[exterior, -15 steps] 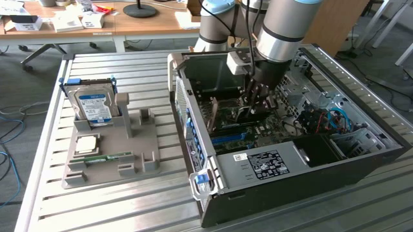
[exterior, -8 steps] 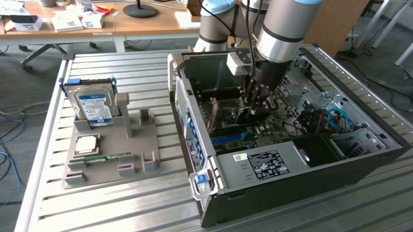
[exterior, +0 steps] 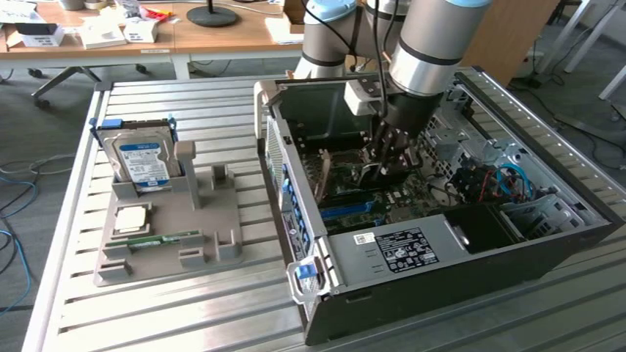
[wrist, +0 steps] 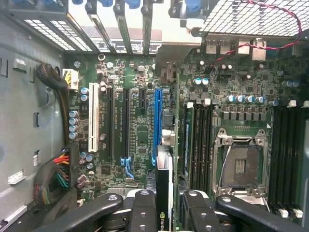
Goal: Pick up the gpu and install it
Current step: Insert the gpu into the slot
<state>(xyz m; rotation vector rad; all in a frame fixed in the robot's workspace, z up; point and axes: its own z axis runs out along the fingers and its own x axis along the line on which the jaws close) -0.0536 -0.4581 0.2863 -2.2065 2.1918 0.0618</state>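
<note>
Gripper (exterior: pixel 386 163) is standing inside case (exterior: pixel 547 220), jaws narrowed and clamping gpu (wrist: pixel 164 191) edge-on between fingers (wrist: pixel 144 209). Card is hanging over motherboard (wrist: pixel 137 145), its long axis running parallel to blue slot (wrist: pixel 157 121). Its edge is looking offset just to the socket (wrist: pixel 239 164) side of that slot. Judgement: card is not yet seated, and sideways alignment with the slot is deciding the fit.
</note>
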